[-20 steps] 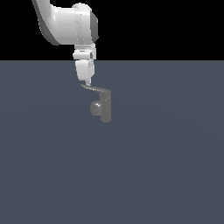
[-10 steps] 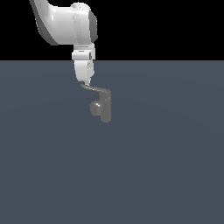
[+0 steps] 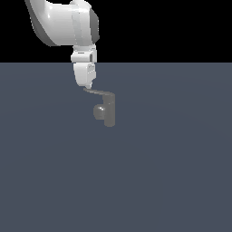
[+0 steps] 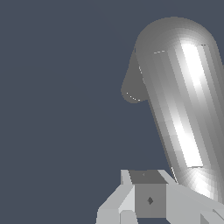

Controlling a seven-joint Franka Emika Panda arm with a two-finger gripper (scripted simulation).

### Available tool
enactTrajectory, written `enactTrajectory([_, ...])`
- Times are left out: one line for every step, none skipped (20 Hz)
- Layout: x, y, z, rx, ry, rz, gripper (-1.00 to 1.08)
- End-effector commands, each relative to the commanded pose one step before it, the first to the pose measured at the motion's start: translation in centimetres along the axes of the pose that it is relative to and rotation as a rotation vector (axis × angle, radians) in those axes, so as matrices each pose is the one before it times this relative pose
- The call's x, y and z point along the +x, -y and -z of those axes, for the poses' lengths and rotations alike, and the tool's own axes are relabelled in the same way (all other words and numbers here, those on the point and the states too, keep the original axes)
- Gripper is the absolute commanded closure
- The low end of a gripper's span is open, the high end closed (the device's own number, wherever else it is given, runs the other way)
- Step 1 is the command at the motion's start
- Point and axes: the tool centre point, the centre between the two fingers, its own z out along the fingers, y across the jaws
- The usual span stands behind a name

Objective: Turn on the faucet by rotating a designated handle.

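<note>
Where the white arm (image 3: 68, 22) reaches down from the top of the exterior view, gripper (image 3: 87, 85) poised at the far tip of the handle (image 3: 99, 93), fingertips right at the lever's end, touching or just above it. Cannot tell whether the jaws stand apart or together: too small in the exterior view, and only pale grey gripper parts (image 4: 148, 199) at the edge of the wrist view. Handle running flat from that tip toward the exterior view's right, joining the top of the faucet (image 3: 108, 111). Faucet body upright and cylindrical, dull grey, standing on the flat slate-blue floor (image 3: 172, 172). Rounded stubby spout (image 3: 99, 111) jutting from the body toward the exterior view's left, below the handle. Seen close in the wrist view, handle large and brightly glinting, with the spout (image 4: 133, 85) bulging out beside it, dark floor (image 4: 57, 109) behind.
</note>
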Motion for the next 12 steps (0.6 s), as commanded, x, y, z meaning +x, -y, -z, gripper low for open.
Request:
enactTrajectory([-0.079, -0.778, 0.002, -0.00442, -0.00055, -0.00028, 1.08])
enactTrajectory([-0.045, -0.24, -0.001, 0.0, 0.0, 0.0, 1.08])
enactTrajectory([-0.045, -0.242, -0.001, 0.0, 0.0, 0.0, 1.08])
enactTrajectory([-0.045, -0.243, -0.001, 0.0, 0.0, 0.0, 1.08])
enactTrajectory([-0.046, -0.245, -0.001, 0.0, 0.0, 0.0, 1.08])
enactTrajectory([-0.046, -0.246, -0.001, 0.0, 0.0, 0.0, 1.08])
enactTrajectory([-0.046, -0.248, -0.001, 0.0, 0.0, 0.0, 1.08])
enactTrajectory([-0.047, -0.249, -0.001, 0.0, 0.0, 0.0, 1.08])
enactTrajectory([-0.047, -0.25, -0.001, 0.0, 0.0, 0.0, 1.08])
enactTrajectory([-0.023, -0.25, 0.013, 0.00025, -0.00011, -0.00041, 1.08])
enactTrajectory([-0.048, -0.253, -0.001, 0.0, 0.0, 0.0, 1.08])
enactTrajectory([-0.048, -0.254, -0.001, 0.0, 0.0, 0.0, 1.08])
